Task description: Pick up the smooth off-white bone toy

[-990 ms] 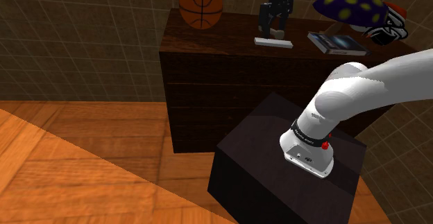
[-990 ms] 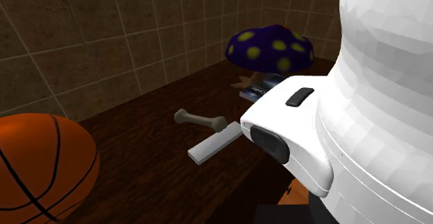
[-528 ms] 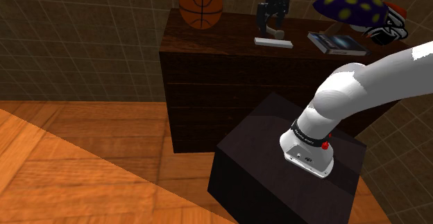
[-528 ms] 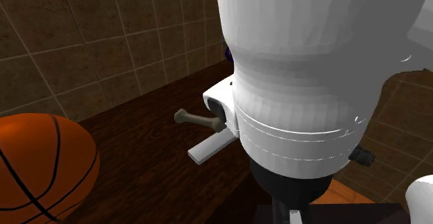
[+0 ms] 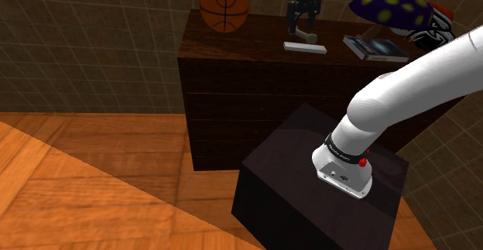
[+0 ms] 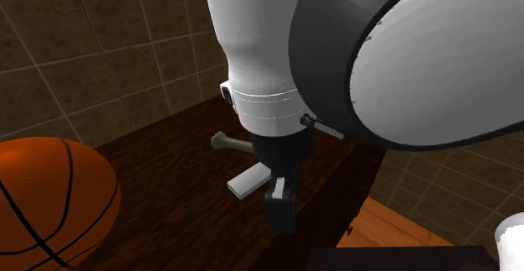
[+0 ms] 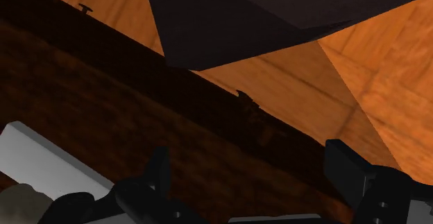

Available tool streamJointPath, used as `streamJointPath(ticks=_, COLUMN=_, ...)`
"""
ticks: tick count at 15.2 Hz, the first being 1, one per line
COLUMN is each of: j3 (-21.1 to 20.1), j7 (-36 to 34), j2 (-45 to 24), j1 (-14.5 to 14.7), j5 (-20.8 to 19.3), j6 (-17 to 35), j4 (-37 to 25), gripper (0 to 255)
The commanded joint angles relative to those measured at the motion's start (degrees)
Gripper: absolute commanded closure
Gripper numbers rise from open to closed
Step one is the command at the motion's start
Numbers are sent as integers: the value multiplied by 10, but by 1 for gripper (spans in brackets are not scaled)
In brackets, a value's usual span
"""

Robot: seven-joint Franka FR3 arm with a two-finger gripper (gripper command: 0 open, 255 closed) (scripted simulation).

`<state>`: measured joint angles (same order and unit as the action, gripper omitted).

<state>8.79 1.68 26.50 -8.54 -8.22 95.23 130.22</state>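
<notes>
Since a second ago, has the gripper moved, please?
Yes: the gripper has swung toward the second exterior view's left, now hanging beside the bone toy.

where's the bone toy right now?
In the second exterior view the bone toy lies on the dark dresser top, just beyond the flat white bar, right of the basketball, one end hidden behind the arm.

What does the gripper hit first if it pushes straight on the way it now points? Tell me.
Most likely the dark wooden dresser top, near its front edge. In the wrist view bare wood lies straight ahead of the open gripper, with the flat grey bar off to one side. Depth is hard to judge.
</notes>
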Motion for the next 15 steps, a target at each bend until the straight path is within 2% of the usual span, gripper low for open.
streamJointPath(ticks=1, j3=18, j7=11, j2=-34, j1=-8, j5=-1, j6=18, j4=-20, gripper=0)
streamJointPath(ticks=8, j3=78, j7=61, j2=-153, j1=-37, j5=14, j6=68, j4=-101, gripper=0)
streamJointPath(ticks=15, j3=128, j7=119, j2=-287, j1=-71, j5=63, j6=94, j4=-210, gripper=0)
